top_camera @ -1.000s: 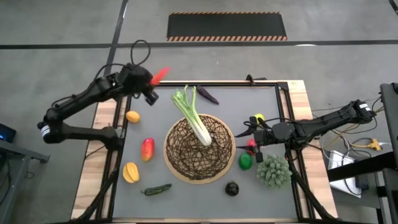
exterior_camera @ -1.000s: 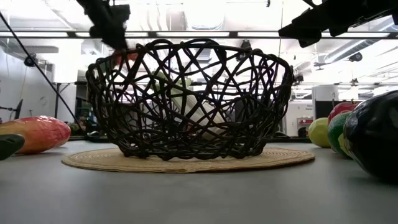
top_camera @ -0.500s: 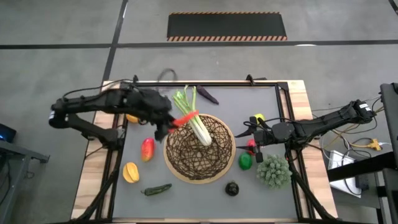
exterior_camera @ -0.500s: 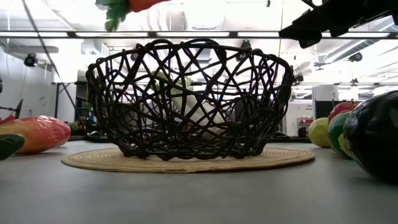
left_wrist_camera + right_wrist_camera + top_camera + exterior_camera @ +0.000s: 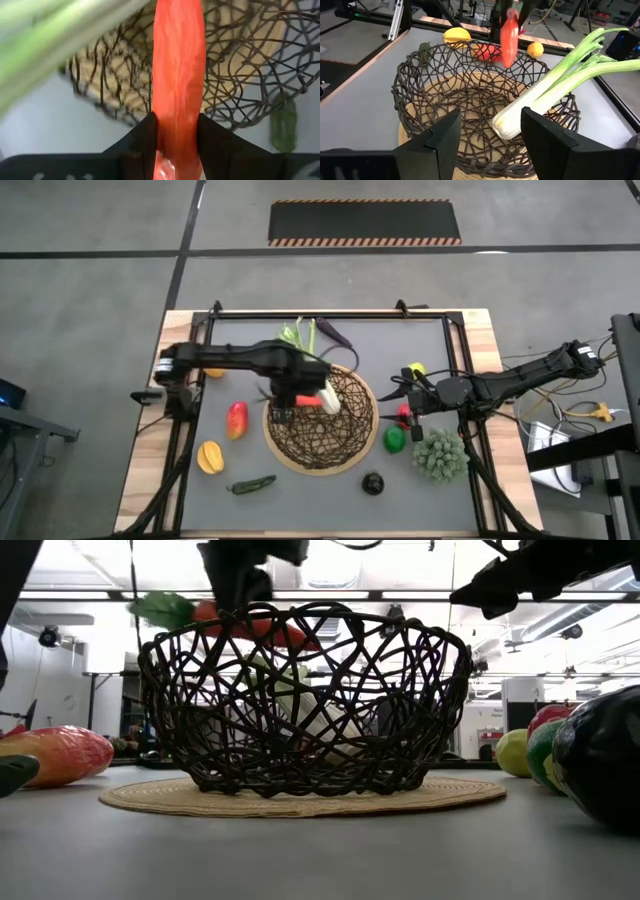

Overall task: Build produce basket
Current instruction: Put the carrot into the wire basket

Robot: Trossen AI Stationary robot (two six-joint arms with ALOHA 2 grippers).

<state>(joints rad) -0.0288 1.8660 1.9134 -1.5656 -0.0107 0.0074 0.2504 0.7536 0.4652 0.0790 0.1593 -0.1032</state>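
Observation:
The basket [image 5: 276, 442], dark wicker on a tan mat, stands mid-table. A leek [image 5: 312, 368] lies in it, white end inside and green leaves out over the far rim. My left gripper [image 5: 292, 392] hangs over the basket's left part, shut on an orange carrot [image 5: 262, 628]. The carrot also shows in the right wrist view [image 5: 509, 36]. My right gripper [image 5: 490, 145] waits open at the basket's right, level, with nothing between its fingers. My left gripper pinches the carrot's two sides [image 5: 177, 125] between its two fingers [image 5: 146, 142], close to the leafy thick end [image 5: 165, 610]. The fingers point down and lie across the carrot. The carrot hangs nearly level, clear above the basket's rim, tip toward the table's right.
Left of the basket lie a red-yellow fruit [image 5: 236, 420], a yellow star fruit and a green chili [image 5: 250, 485]. Right of it are a lime [image 5: 395, 440], a bushy green vegetable [image 5: 440, 455] and a dark round fruit [image 5: 373, 482]. An eggplant [image 5: 335, 333] lies at the far edge.
My left gripper has swung from the table's far left corner toward the right and near side, sinking a little and turning until it points down. The carrot went with it and now hangs over the basket's left part.

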